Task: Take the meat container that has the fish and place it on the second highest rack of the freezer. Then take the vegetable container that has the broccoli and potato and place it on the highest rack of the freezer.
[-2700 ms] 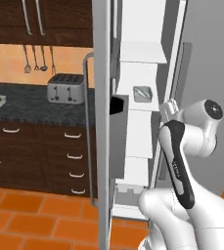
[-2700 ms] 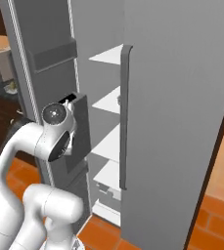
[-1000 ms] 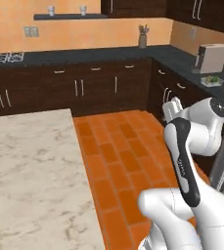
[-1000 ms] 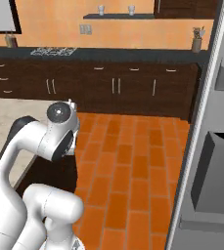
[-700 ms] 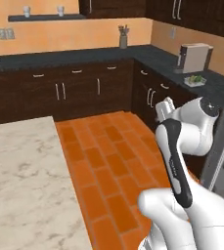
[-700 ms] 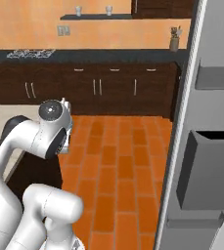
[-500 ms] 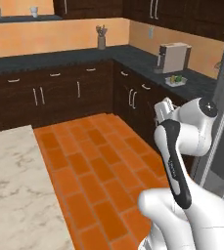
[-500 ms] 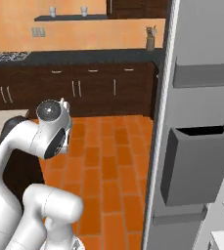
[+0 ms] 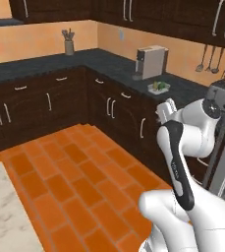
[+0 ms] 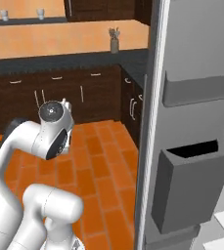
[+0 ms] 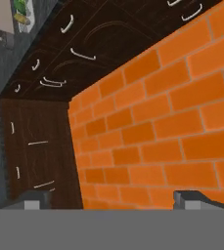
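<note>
Shallow white vegetable container with green contents [image 9: 158, 87] sits on the dark stone counter [image 9: 109, 59], just beside the boxy silver coffee machine [image 9: 150, 62]; it's too small to say what the greens are. Two-finger gripper [image 11: 112, 199] has its jaws spread wide and holds nothing, pointing at orange brick-pattern floor [image 11: 167, 127] and dark wood base cabinets [image 11: 59, 63]. Grey freezer door with bins [image 10: 194, 146] stands open at right.

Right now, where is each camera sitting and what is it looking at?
Left base view: behind the arm's left, facing the corner counter with the coffee machine; white arm lower right.
Right base view: behind its right, facing the open freezer door; arm lower left.
Hand view: on the hand, facing brick floor; open gripper at the bottom.
All share the floor and dark cabinets.
</note>
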Tool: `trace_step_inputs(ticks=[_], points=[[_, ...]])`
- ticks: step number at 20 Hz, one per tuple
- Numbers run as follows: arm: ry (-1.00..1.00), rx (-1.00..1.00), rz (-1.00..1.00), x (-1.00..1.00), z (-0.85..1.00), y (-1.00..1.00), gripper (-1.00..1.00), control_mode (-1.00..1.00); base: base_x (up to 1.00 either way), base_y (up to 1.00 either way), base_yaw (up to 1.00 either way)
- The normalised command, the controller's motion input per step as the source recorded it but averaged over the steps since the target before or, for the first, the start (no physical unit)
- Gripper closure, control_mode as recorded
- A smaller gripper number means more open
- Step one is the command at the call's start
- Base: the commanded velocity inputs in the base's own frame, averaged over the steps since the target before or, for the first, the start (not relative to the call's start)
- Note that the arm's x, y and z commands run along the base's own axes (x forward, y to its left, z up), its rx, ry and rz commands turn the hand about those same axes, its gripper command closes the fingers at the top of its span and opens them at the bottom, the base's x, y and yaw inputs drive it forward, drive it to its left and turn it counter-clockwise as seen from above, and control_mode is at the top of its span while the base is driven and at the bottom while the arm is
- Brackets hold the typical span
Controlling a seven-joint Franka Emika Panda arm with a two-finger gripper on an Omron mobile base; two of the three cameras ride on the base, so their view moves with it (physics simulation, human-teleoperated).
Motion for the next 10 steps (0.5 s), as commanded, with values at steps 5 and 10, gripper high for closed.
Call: trace_step_inputs(ticks=[5,10], points=[[0.00,0.00,0.00,0.00,0.00,0.00,-1.00,1.00,1.00,0.65,-0.20],[0.00,0.00,0.00,0.00,0.00,0.00,-1.00,1.00,1.00,0.16,-0.33]])
